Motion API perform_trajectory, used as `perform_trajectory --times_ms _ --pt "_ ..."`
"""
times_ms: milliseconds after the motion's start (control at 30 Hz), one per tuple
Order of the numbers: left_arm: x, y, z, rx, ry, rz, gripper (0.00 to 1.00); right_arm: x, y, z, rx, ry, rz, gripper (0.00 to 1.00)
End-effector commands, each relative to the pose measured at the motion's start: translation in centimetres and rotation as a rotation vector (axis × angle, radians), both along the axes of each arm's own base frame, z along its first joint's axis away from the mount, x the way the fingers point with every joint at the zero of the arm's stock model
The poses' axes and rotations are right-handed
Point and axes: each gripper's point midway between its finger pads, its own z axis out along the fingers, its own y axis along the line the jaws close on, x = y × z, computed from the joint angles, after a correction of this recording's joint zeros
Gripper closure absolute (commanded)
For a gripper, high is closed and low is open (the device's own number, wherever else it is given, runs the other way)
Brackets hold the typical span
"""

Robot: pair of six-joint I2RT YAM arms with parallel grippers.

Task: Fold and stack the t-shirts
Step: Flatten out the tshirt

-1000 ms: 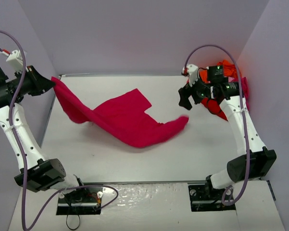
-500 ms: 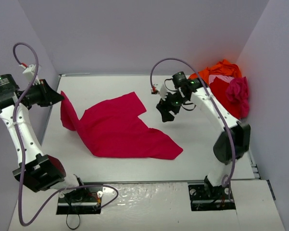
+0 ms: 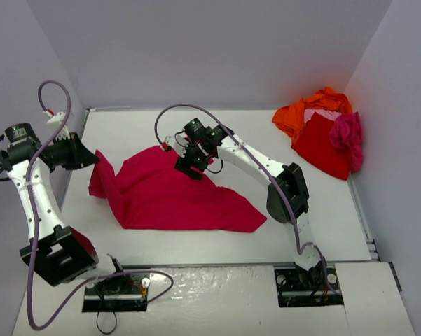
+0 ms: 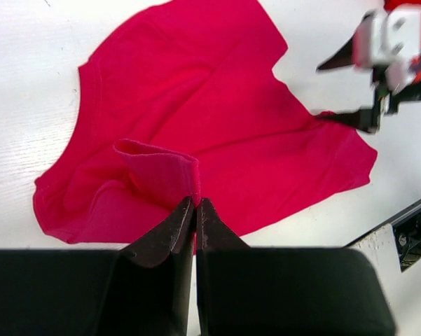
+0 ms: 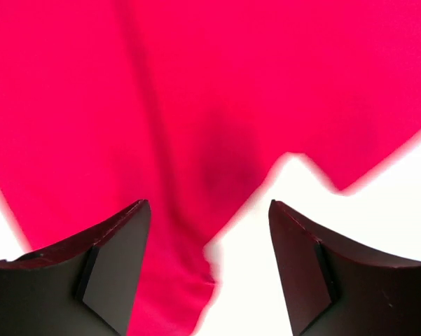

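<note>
Swinging in from the heap at the table's 2 o'clock corner, the right arm now reaches over the middle, and the crimson t-shirt (image 3: 175,199), stretched in the air a second ago, lies spread on the table (image 3: 301,210).

At 9 o'clock the left gripper (image 3: 84,157) hangs just above the surface, its jaws pressed together on a bunched corner of the cloth. That corner stands up as a small ridge while the rest lies flat. The hold looks meant to anchor that side so the shirt can be pulled smooth.

The shirt itself fills the centre of the table, with a point trailing toward 4 o'clock.

At the shirt's 12 o'clock edge the right gripper (image 3: 191,166) hovers with its jaws apart. The wrist view shows them straddling the notch where a sleeve seems to meet the body. Whether the fingers touch the cloth cannot be told. It is probably lining up a pinch opposite the left hold.

At 2 o'clock the other shirts wait in a loose heap: orange t-shirt (image 3: 293,117), pale pink t-shirt (image 3: 315,113), red t-shirt (image 3: 322,145) and magenta t-shirt (image 3: 347,133), well apart from the work.
</note>
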Motion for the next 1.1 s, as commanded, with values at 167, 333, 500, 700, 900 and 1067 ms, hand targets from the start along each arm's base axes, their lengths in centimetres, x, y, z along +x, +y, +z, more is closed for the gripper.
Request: perform_trajectory --times_ms 167,333,500,700,900,1067 --pt "-0.3 -0.3 -0.8 0.048 -0.062 -0.042 1.00 12.3 -1.9 6.2 0.100 -0.404 -0.299 0.31" --pt "-0.9 -0.2 -1.9 0.075 -0.036 -0.040 1.00 13.7 -1.4 1.4 0.176 -0.240 -0.245 0.34" --pt "-2.0 -0.6 -2.8 0.088 -0.023 -0.046 1.00 14.1 0.0 -0.6 0.198 -0.196 -0.215 0.40" --pt "-2.4 -0.7 -3.7 0.086 -0.008 -0.040 1.00 13.1 2.8 -1.7 0.230 -0.134 -0.170 0.45" --pt "-3.1 -0.7 -3.7 0.111 0.000 -0.047 1.00 9.3 0.5 -4.7 0.072 -0.032 -0.145 0.46" --pt "-3.2 -0.7 -3.2 0.126 -0.020 -0.052 1.00 4.0 -4.7 -8.2 -0.125 0.083 -0.098 0.50"
